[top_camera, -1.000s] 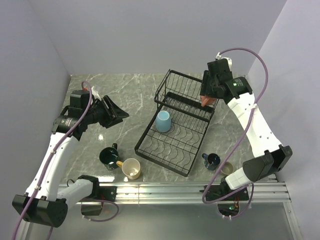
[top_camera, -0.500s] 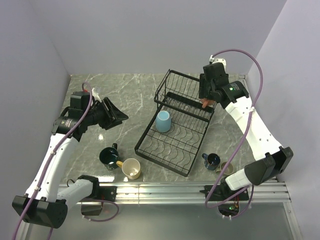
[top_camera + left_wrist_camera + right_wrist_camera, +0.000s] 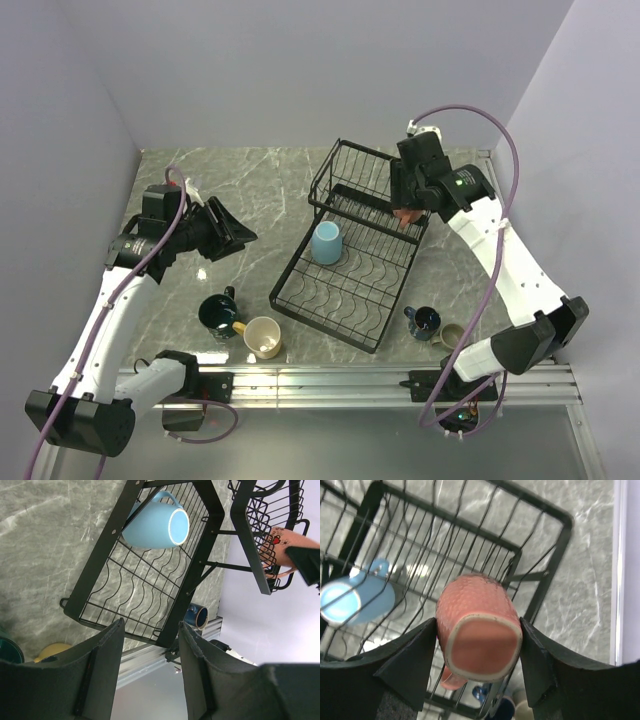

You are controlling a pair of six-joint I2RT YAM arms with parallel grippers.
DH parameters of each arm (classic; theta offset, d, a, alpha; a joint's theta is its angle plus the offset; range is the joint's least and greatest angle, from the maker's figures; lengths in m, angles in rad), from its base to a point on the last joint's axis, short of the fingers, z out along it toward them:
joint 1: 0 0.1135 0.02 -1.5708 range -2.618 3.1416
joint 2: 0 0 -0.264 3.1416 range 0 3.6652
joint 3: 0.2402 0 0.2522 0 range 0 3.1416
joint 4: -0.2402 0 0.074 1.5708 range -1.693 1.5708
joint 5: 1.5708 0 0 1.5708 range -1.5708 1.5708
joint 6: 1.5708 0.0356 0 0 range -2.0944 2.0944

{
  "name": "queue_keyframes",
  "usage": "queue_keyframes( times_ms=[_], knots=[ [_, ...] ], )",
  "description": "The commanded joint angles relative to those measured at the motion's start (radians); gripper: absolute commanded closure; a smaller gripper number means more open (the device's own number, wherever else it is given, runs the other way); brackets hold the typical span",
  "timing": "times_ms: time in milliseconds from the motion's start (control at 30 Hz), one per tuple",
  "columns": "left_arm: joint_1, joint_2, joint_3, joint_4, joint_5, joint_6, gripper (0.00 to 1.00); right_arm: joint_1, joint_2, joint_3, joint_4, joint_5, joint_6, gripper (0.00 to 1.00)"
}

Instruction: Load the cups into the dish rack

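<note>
Nearest the arm bases, four cups stand loose on the bench (image 3: 250, 190): a yellow-cream mug (image 3: 263, 337) touching a dark teal mug (image 3: 216, 313) on the left, and a navy mug (image 3: 423, 321) just beside a beige-grey mug (image 3: 452, 335) on the right. Between these pairs lies the dish rack (image 3: 340, 290). A light blue mug (image 3: 326, 243) rests on its flat divider tray. The left claw (image 3: 235, 228) hovers beside the rack, fingers apart and empty. Farther back, the right claw (image 3: 479, 630) is clamped across the body of the salmon pink mug (image 3: 470, 605). The mug's base faces the wrist camera and it hangs inside the raised basket (image 3: 365, 175).

Each mug is probably rigid, brittle glazed ceramic, modest in weight and slick. The salmon one shows a dimpled wall that should aid friction. A grip across the body, clear of the handle, looks soundest, and contact with the wire calls for gentle lowering.

The bench is glossy grey marble-patterned sheet, likely to let mugs slide. Plain pale walls (image 3: 300, 70) enclose it on three sides, close beside the right arm.
</note>
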State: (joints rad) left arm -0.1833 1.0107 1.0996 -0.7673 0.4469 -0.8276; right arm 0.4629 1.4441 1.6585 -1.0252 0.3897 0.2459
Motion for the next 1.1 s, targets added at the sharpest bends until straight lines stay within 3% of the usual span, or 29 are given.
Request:
queue_keyframes(
  times_ms=[0, 300, 367, 400, 433, 533, 767, 1067],
  knots=[
    [-0.002, -0.009, -0.001, 0.040, 0.006, -0.002, 0.48, 0.017, -0.027, 0.014, -0.061, -0.049, 0.042, 1.00],
    [-0.002, -0.017, -0.004, 0.036, 0.004, -0.010, 0.48, 0.019, -0.036, -0.065, -0.062, -0.032, 0.065, 1.00],
    [-0.001, -0.018, -0.003, 0.033, 0.003, -0.010, 0.48, 0.019, -0.025, -0.071, -0.068, -0.020, 0.072, 0.85],
    [-0.002, -0.018, -0.001, 0.030, 0.003, -0.008, 0.48, 0.019, -0.022, -0.080, -0.070, -0.017, 0.073, 0.71],
    [-0.001, -0.018, -0.001, 0.029, 0.000, -0.008, 0.48, 0.019, -0.014, -0.085, -0.070, -0.011, 0.075, 0.47],
    [-0.001, -0.023, 0.002, 0.022, -0.002, -0.007, 0.48, 0.017, 0.002, -0.092, -0.076, 0.023, 0.087, 0.26],
    [-0.002, -0.031, 0.003, 0.011, -0.005, 0.004, 0.47, 0.017, 0.015, -0.036, -0.111, 0.074, 0.107, 0.06],
    [-0.002, -0.018, 0.023, -0.027, -0.025, 0.048, 0.43, 0.019, 0.033, 0.154, -0.209, 0.182, 0.124, 0.02]
  ],
)
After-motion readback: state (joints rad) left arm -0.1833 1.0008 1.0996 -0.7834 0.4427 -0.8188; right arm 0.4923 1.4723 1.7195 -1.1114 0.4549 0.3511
